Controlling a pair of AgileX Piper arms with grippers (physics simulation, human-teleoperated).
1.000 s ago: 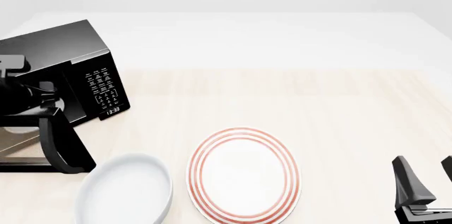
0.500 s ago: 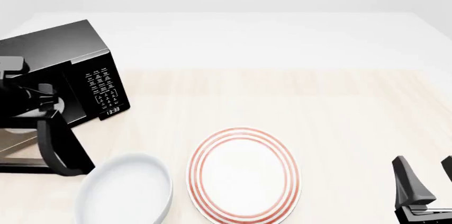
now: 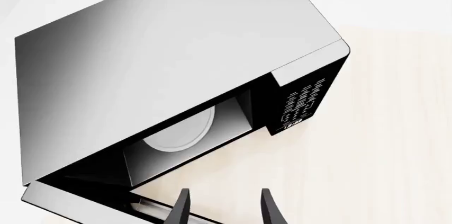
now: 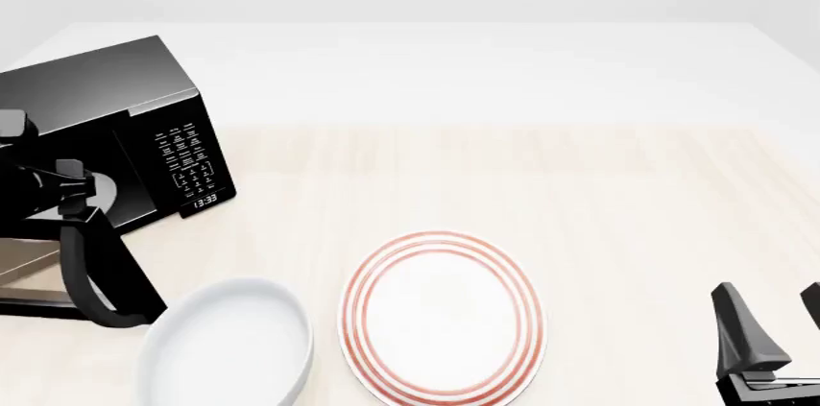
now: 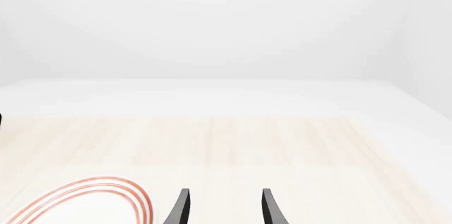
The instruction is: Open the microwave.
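Note:
The glossy black microwave [image 4: 109, 104] stands at the table's far left, with its keypad [image 4: 190, 152] and clock facing front-right. Its door [image 4: 100, 276] stands swung out toward the front. In the left wrist view the microwave [image 3: 162, 60] shows an open cavity with the pale turntable [image 3: 180, 128] inside, and the door [image 3: 78, 198] hangs wide open. My left gripper [image 3: 222, 213] is open and empty, just in front of the cavity and beside the door's edge. My right gripper [image 4: 775, 324] is open and empty at the front right; it also shows in the right wrist view [image 5: 222, 211].
A white plate with red rings [image 4: 443, 320] lies at the front middle and also shows in the right wrist view [image 5: 92, 203]. A white oval bowl [image 4: 230, 344] lies left of it, close to the open door. My left arm [image 4: 45, 190] crosses in front of the microwave.
The microwave door has swung a little wider, its lower end moving left. My left arm has drawn back to the left. The right arm has not moved.

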